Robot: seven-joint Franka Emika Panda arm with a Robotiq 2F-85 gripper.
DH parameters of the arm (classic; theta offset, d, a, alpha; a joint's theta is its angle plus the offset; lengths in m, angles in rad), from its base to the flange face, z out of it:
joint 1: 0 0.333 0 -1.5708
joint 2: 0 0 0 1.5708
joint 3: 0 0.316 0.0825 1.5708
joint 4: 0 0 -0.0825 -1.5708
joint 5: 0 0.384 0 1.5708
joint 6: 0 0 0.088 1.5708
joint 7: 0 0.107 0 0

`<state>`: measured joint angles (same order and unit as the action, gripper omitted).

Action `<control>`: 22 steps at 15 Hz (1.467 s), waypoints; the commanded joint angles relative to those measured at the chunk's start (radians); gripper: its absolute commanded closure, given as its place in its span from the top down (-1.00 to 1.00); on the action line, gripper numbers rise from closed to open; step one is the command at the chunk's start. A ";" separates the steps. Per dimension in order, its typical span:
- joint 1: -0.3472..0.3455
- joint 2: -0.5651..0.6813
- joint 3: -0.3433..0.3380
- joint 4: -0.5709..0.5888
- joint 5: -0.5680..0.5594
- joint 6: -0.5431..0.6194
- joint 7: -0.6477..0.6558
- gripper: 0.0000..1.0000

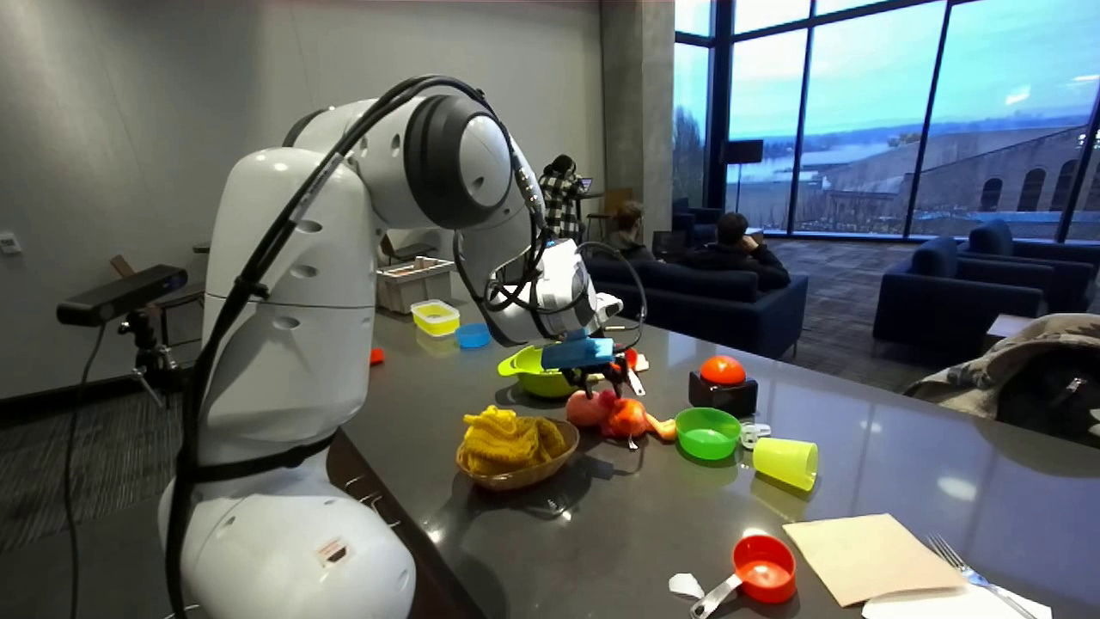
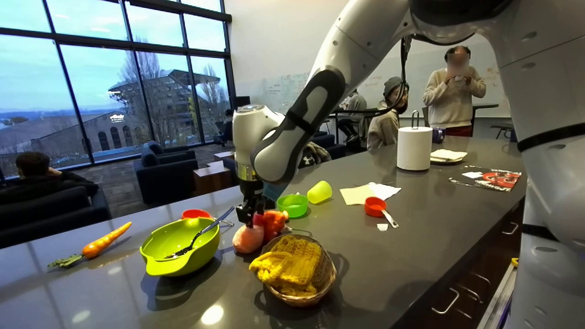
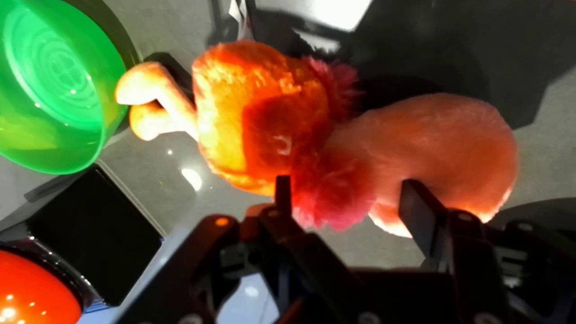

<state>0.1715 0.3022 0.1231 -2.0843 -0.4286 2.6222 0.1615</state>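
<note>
The wrist view shows the gripper point(image 3: 346, 186) with its two fingers standing apart, above a soft toy point(image 3: 270, 117) which lies on the table point(image 1: 636, 533); whether the fingers touch it, I cannot tell. Just beside the feet of the toy, a green cup point(image 3: 54, 67) stands upright. In both exterior views, a wicker basket point(image 2: 306, 299), also near the toy, holds a yellow knitted cloth point(image 2: 297, 262). A lime bowl point(image 2: 201, 253) stands near too, and a piece of cutlery point(image 2: 211, 226) leans inside it, its handle over the rim. A yellow cup point(image 1: 784, 462) lies on its side near the green cup; farther is a red measuring cup point(image 1: 769, 567). The table is dark grey and glossy, with bright reflections. Behind it, a person point(image 1: 730, 262) sits on a dark sofa point(image 1: 713, 314), and beyond are tall windows point(image 1: 868, 112).
</note>
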 commanded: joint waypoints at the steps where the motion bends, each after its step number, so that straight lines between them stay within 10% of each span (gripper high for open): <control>1: 0.016 0.014 -0.017 0.001 0.033 0.034 -0.040 -0.35; 6: 0.018 0.024 -0.019 0.006 0.037 0.056 -0.051 -1.00; 22: 0.072 -0.053 -0.033 0.033 -0.036 -0.143 -0.047 -0.99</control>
<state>0.2134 0.2863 0.1049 -2.0589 -0.4368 2.5593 0.1227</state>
